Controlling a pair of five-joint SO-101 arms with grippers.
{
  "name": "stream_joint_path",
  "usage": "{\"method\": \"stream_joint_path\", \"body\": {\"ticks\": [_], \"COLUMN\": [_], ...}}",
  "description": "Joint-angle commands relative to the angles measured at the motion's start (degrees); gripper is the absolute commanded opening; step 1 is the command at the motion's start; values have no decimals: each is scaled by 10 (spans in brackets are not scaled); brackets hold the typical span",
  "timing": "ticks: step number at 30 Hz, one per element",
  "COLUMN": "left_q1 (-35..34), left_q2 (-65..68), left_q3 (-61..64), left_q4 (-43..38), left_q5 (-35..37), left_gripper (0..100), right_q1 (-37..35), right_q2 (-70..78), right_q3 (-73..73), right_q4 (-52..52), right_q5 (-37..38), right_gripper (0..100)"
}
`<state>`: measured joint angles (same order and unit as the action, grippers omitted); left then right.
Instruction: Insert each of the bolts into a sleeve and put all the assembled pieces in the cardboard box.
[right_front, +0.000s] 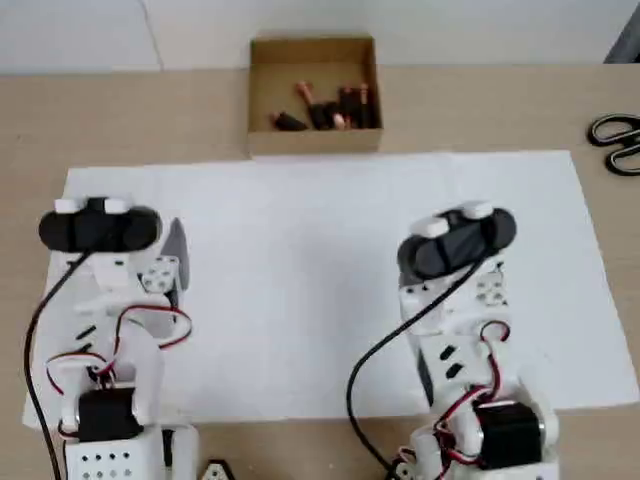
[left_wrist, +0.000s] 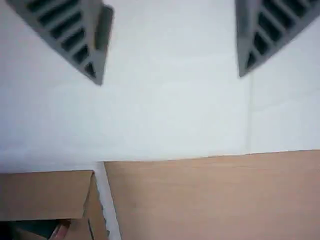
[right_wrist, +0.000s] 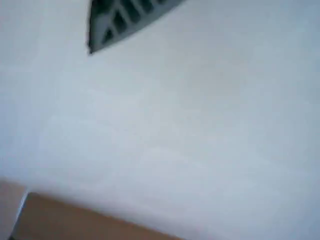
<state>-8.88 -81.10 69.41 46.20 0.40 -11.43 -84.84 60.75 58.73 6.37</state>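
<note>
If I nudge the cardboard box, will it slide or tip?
Probably slides: the cardboard box looks light, with thin walls and few small pieces inside, on a smooth table. Unlikely to tip, since it looks low and wide. Walls may flex.

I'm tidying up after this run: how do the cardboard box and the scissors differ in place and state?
The cardboard box stands mid-table against the white sheet, at its far edge; the scissors lie by its far right corner. The box shows whole and holds dark and copper-coloured pieces; the scissors, black-handled, are cut off by the view's edge. Both rest on the bare wooden table.
</note>
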Motion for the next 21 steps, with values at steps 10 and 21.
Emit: {"method": "stream_joint_path", "body": {"ticks": [10,21], "left_q1": [4,4], "left_q2": [-66,-140], "left_q3": [123,224], "left_q4": [-73,-73], "left_q5": [-2,-2], "left_gripper": [169,169], "right_q1": [3,3], "right_q2": [-70,-160], "right_q3": [163,339], "right_q4": [-106,-170], "right_q5": [5,3], "right_gripper": [221,221]}}
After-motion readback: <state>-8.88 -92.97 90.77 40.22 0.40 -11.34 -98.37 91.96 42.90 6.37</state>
